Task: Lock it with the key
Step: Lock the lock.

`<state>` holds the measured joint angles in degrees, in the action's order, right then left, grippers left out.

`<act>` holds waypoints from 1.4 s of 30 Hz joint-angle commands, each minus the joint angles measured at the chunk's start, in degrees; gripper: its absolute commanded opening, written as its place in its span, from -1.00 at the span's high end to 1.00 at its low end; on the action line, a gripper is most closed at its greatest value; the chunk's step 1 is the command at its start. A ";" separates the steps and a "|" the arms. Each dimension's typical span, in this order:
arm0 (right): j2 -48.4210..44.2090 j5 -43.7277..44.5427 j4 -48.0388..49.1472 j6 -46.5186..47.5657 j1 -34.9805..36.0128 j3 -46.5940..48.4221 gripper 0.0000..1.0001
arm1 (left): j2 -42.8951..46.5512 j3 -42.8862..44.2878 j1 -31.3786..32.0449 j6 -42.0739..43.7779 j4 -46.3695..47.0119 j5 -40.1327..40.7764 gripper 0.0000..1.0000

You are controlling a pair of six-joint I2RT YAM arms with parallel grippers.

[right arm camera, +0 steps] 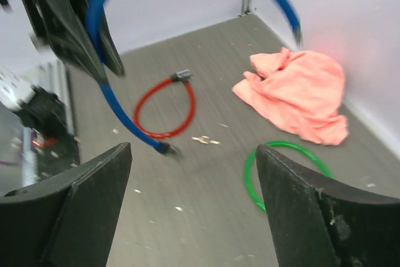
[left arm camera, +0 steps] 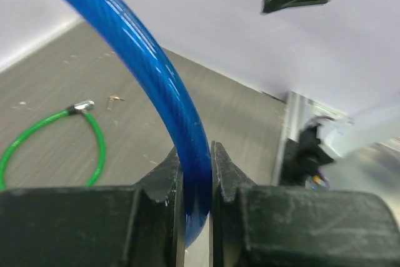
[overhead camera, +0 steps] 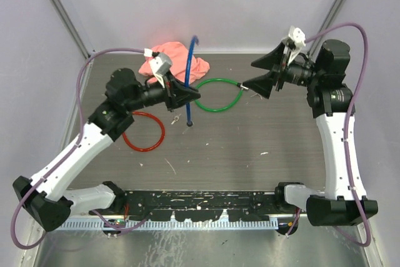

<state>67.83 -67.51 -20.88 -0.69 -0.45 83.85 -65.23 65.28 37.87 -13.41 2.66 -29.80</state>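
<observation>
Red cable loop [overhead camera: 144, 132] lies left on the worktop [overhead camera: 250, 154]. My left fingers [left arm camera: 169, 182] pinch the blue cable lock [left arm camera: 156, 60], held upright mid-scene. The key [right arm camera: 203, 140] lies between the red and green loops [overhead camera: 219, 95]. My right fingers [right arm camera: 306, 217] are spread.

Keys [right arm camera: 203, 140] lie between left loop [right arm camera: 190, 105] and right loop [right arm camera: 284, 144].

Pale lilac walls [overhead camera: 219, 4] enclose a grey wood-grain surface [overhead camera: 250, 173] (flecked with crumbs [overhead camera: 264, 153]); metal posts [overhead camera: 62, 12] stand in the upper corners.
</observation>
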 commanded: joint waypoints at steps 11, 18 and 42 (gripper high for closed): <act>3.35 -3.98 -25.10 57.78 0.18 12.65 -1.00 | -6.12 20.35 -5.28 -1.41 -30.70 -40.41 1.00; 3.64 -5.28 -12.57 46.71 1.63 5.37 -1.00 | -4.66 16.36 -5.26 -12.41 -16.31 -45.50 1.00; -0.04 12.39 -28.65 51.15 11.89 15.36 -0.98 | -4.54 17.64 -5.26 -13.21 -17.67 -47.00 1.00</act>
<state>70.78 -62.48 -47.16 49.45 11.46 96.16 -71.72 80.86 32.71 -26.52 -17.56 -75.29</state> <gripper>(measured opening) 0.987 0.129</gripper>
